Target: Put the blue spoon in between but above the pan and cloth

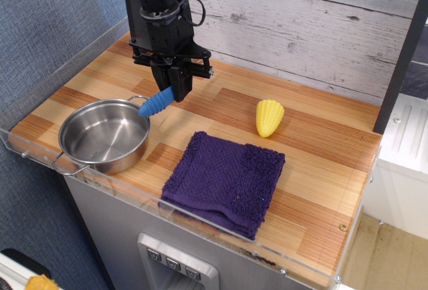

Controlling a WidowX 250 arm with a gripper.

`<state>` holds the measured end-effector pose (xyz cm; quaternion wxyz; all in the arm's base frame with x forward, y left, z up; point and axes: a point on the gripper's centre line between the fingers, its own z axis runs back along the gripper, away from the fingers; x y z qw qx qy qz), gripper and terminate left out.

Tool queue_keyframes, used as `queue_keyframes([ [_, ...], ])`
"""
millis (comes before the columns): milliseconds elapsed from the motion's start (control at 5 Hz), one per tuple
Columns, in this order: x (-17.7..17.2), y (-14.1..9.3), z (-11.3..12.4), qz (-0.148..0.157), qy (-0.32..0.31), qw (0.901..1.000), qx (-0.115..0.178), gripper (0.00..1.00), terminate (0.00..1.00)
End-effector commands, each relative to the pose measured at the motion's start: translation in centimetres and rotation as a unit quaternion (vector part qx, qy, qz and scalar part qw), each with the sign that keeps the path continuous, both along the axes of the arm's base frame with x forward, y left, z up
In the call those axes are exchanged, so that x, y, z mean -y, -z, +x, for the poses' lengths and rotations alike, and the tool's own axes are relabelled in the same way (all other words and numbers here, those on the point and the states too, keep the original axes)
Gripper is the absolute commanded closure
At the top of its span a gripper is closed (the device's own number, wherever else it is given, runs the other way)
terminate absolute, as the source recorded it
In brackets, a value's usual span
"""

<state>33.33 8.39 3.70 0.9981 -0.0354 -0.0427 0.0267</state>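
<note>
My black gripper (172, 89) is shut on the blue spoon (156, 103). Only the spoon's bright-blue handle shows, slanting down to the left; its metal end is hidden in the fingers. The handle tip hangs just above the far right rim of the steel pan (104, 135), which stands at the front left. The dark purple cloth (225, 182) lies folded at the front centre, to the right of and nearer than the gripper.
A yellow toy corn cob (269, 117) lies right of the gripper, behind the cloth. A dark post (134, 16) stands at the back left, a plank wall (301, 23) behind. A clear acrylic rim (200, 230) edges the counter's front and left.
</note>
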Motion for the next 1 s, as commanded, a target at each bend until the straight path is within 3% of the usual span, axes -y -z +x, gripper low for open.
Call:
queue_keyframes([
  [0,-0.8,0.9,0.2,0.001,-0.027,0.9995,0.015,1.00,0.00],
  [800,0.9,0.4,-0.3,0.000,-0.012,0.9998,0.016,1.00,0.00],
])
